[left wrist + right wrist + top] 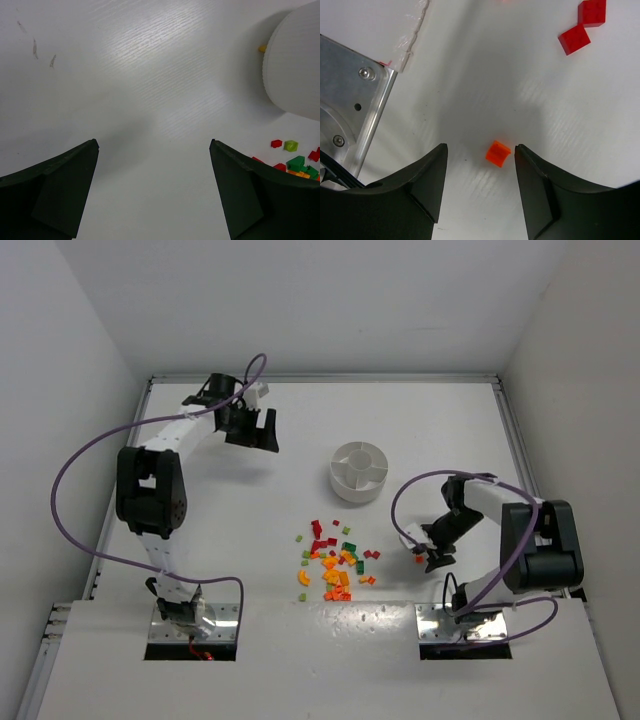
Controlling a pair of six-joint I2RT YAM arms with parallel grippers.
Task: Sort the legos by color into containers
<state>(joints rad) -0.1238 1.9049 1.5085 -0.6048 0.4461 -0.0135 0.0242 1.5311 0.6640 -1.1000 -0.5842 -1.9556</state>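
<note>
Starting with the white table [200, 530], you can see the work is all in the lower middle of the top view. Your left arm [150, 485] is stretched to the upper left. Its left gripper [252, 435] is spread wide over bare surface and grasps nothing, probably parked there so it doesn't crowd the other side.

The round white dish [358, 490] sits just right of centre. Its wedge compartments look bare from above, so I judge the sorting has hardly begun. Below it lies the pile of legos [335, 562], red, orange, yellow and green all mixed.

At the lower right, your right gripper [480, 150] hangs low over the table, close to the metal base plate [345, 100]. Its jaws are parted. One orange brick [498, 153] lies loose between them, tilted and nearer the right-hand finger, with a sliver of table showing on each side. Nothing is clasped. Two red bricks [582, 25] lie close together at the upper right of that wrist view.

The straddle suits a pinch, but centre it first.
</note>
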